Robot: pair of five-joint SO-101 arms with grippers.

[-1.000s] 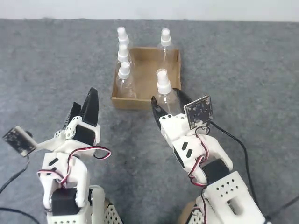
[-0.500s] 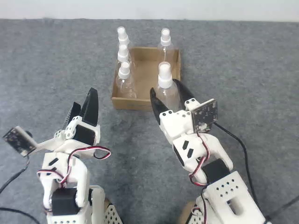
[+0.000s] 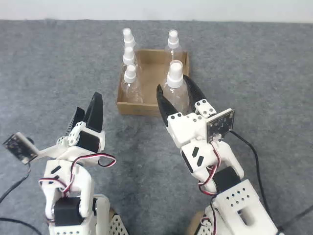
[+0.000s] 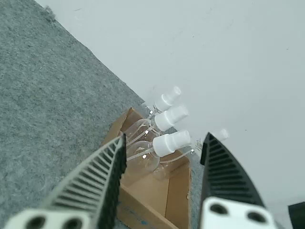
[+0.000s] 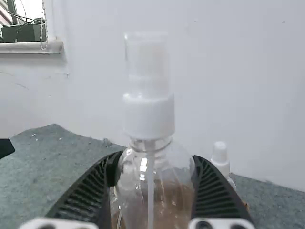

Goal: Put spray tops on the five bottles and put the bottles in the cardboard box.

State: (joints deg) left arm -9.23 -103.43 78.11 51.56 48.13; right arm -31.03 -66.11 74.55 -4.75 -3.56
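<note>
The open cardboard box [image 3: 152, 78] sits on the grey carpet in the middle of the high view. Three clear bottles with white spray tops [image 3: 130, 73] stand along its left wall, also visible in the left wrist view [image 4: 157, 145]. A fourth bottle [image 3: 173, 40] is at the far right corner. My right gripper [image 3: 177, 99] is shut on a fifth capped bottle [image 3: 175, 83], holding it upright over the box's near right part; the wrist view has this bottle [image 5: 148, 176] between the black fingers [image 5: 90, 191]. My left gripper [image 3: 88, 115] stands open on the near left side, apart from the box.
Grey carpet [image 3: 254, 63] spreads on all sides of the box, with free room left and right. A pale wall [image 3: 156, 9] closes off the far side. Cables [image 3: 247, 147] run beside the right arm's base.
My right gripper has lifted its bottle straight up. The left arm has kept still.
</note>
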